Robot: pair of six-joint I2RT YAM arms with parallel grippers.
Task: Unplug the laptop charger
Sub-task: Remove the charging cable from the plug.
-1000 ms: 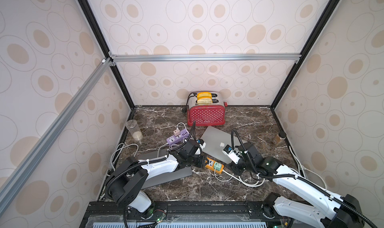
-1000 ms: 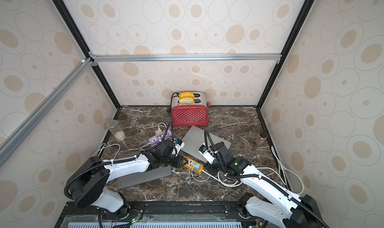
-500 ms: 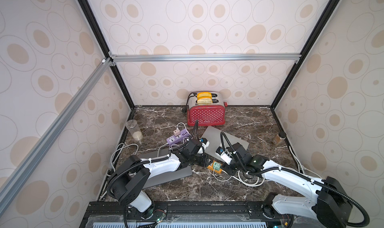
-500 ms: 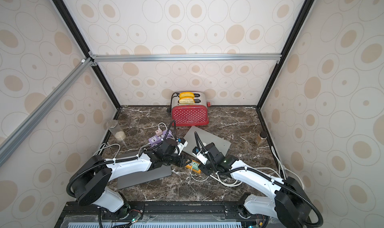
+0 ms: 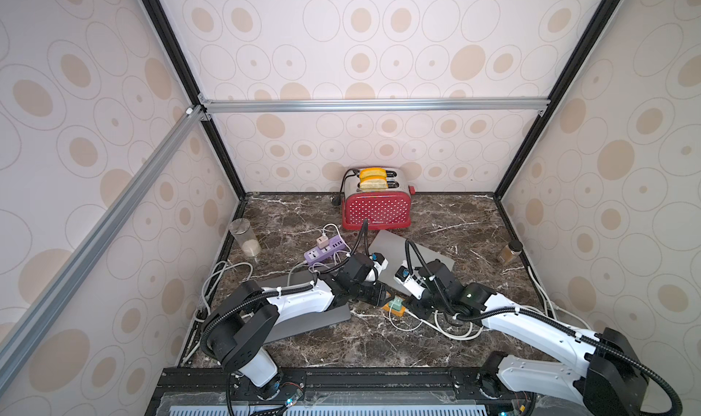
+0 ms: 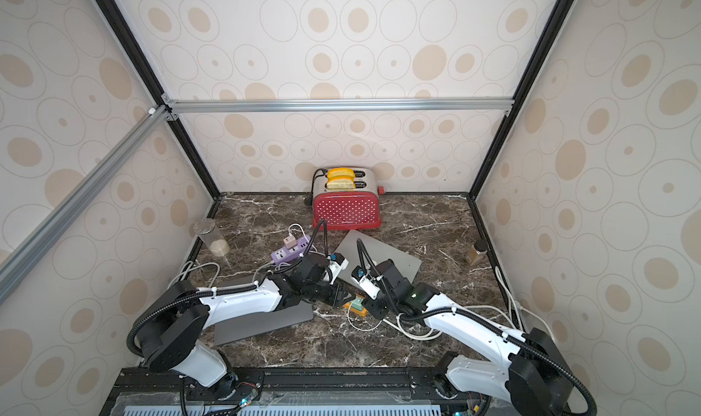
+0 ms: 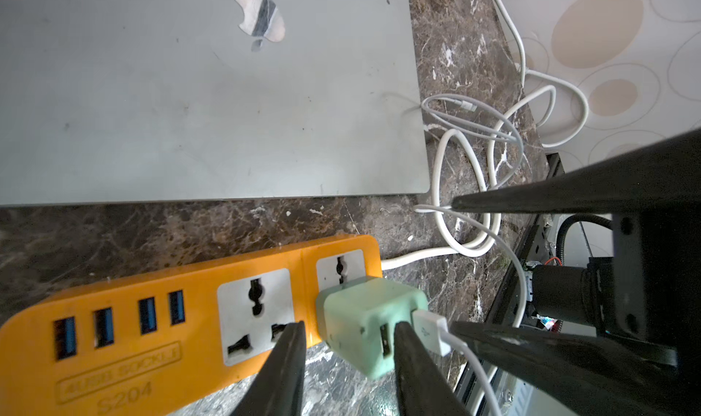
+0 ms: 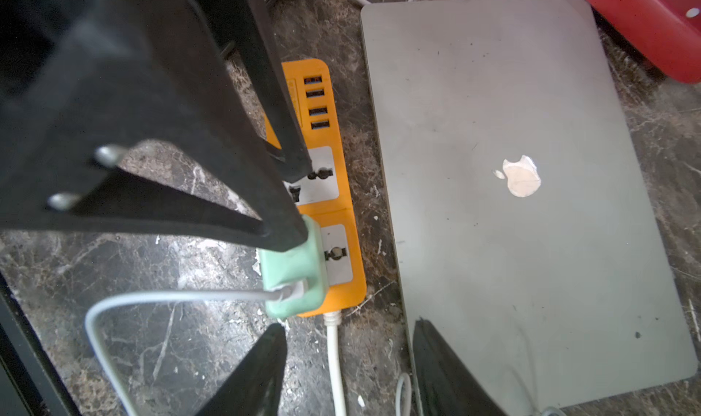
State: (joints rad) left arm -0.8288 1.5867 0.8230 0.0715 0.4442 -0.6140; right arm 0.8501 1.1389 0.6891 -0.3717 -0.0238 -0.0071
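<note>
On the marble tabletop [image 5: 360, 345], both top views show the arms hiding part of the closed laptop [image 5: 387, 247] and most of the orange power strip [image 7: 151, 300], where the mint charger [image 7: 364, 319] sits plugged into the end socket, the left fingers [image 7: 284, 368] part-open with one tip touching it, the right fingers [image 8: 258, 376] spread empty just beside.

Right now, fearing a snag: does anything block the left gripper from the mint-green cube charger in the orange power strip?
Nothing visible does. The left gripper sits at the mint-green charger; its white USB cable leaves beside one finger.
</note>
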